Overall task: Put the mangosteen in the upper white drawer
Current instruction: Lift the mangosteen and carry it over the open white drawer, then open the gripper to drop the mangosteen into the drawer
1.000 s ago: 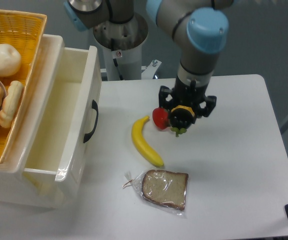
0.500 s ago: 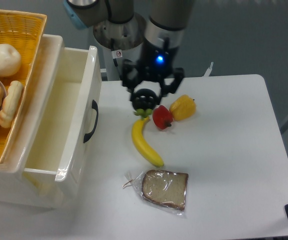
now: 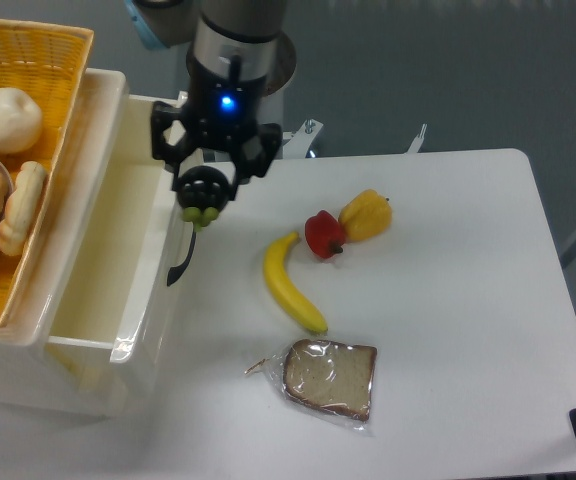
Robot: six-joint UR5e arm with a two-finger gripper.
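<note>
My gripper (image 3: 205,192) points down and is shut on the mangosteen (image 3: 204,193), a small dark round fruit with green calyx lobes showing below the fingers. It hangs in the air right over the front panel of the upper white drawer (image 3: 98,290). The drawer is pulled open, its inside bare, and the curved black handle (image 3: 182,256) sits just below the gripper.
A yellow wicker basket (image 3: 38,60) with vegetables and bread rests on top of the drawer unit at far left. On the table lie a banana (image 3: 290,284), a red pepper (image 3: 322,235), a yellow pepper (image 3: 366,216) and a bagged bread slice (image 3: 330,377).
The gripper has carried the mangosteen leftward from beside the peppers, past the banana's top, to above the drawer's front panel. The yellow pepper, hidden before, now shows.
</note>
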